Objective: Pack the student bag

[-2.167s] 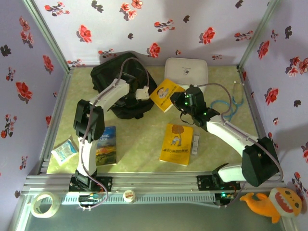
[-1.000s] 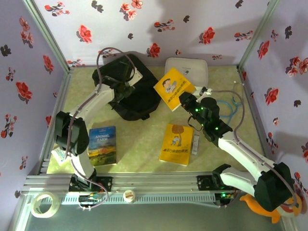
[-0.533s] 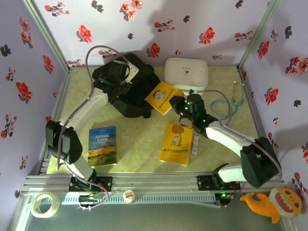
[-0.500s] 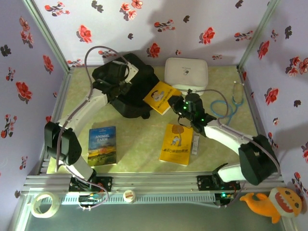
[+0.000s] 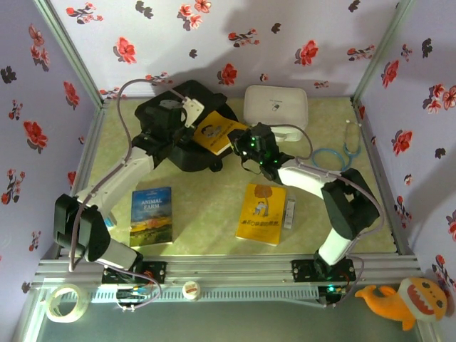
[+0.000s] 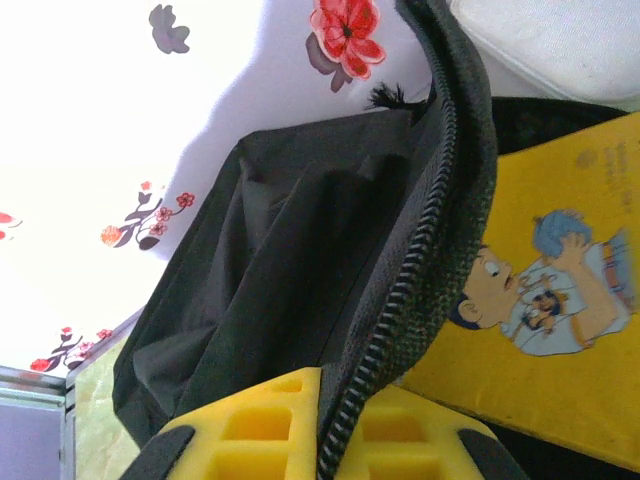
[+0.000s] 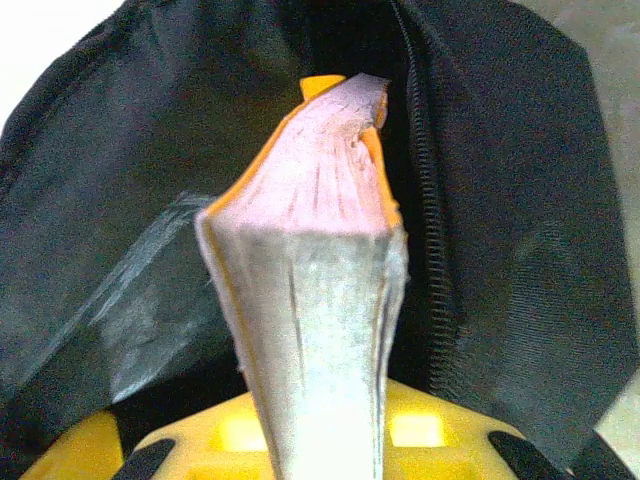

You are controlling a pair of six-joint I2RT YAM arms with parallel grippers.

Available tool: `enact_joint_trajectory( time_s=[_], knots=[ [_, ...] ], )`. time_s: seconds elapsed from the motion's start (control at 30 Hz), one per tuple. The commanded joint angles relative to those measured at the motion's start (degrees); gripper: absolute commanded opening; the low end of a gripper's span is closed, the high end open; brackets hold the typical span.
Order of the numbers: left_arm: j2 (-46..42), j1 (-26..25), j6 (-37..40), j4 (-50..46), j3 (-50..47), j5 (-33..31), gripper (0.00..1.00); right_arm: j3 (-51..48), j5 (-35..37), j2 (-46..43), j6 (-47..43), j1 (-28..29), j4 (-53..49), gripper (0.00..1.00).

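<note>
Walls (image 5: pixel 285 28) papered with red and dark flowers close in a pale green table (image 5: pixel 214 206), and at its far side we find the student bag (image 5: pixel 182 132), black and slumped, with its zip undone. We see the left gripper (image 5: pixel 187 114) at the top of the bag; in its wrist view the yellow fingers (image 6: pixel 250 440) are pinched together on the toothed zipper edge (image 6: pixel 430 250) and hold it up off the dark lining. Just right of the bag the right gripper (image 5: pixel 246 146) clamps a yellow book (image 5: pixel 217 132) with a cartoon boy on its cover. From that wrist we look along the book's page edge (image 7: pixel 310 280), which stands between the fingers, its far end pointing into the bag's dark mouth (image 7: pixel 340 40). Right of the bag and close against the back wall sits a white zip case (image 5: pixel 276 107). On the near side of the bag lie a blue Animal Farm book (image 5: pixel 151 216) and a second yellow book (image 5: pixel 261 213), flat and well apart. Far right of the bag lies a looped blue tube (image 5: pixel 331 155).
</note>
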Motion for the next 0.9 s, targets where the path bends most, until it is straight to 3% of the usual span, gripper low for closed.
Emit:
enact_joint_trajectory(
  time_s=[0.0, 0.13, 0.37, 0.53, 0.63, 0.87],
  knots=[
    [-3.4, -1.1, 0.5, 7.6, -0.8, 3.8, 0.03, 6.3, -1.7, 2.9, 4.6, 0.3, 8.2, 0.17],
    [-3.6, -1.5, -0.8, 7.8, -2.3, 4.2, 0.03, 10.4, -6.2, 6.8, 12.3, 0.9, 14.9, 0.17],
    [-3.7, -1.6, -2.2, 10.6, -4.7, 5.1, 0.03, 12.5, -3.1, 7.8, 9.8, 1.7, 7.0, 0.17],
    [-3.9, -1.7, -3.5, 11.3, -4.6, 5.8, 0.03, 15.5, -1.7, 11.8, 5.9, 1.7, 8.9, 0.17],
    [-4.4, -1.7, -4.5, 11.5, -4.5, 6.7, 0.03, 20.0, -4.4, 15.9, 4.1, 1.3, 10.7, 0.18],
    [-6.7, -1.7, -4.6, 13.1, -5.4, 10.1, 0.03, 26.1, -4.3, 22.8, 2.0, 1.7, 8.2, 0.19]
  ],
)
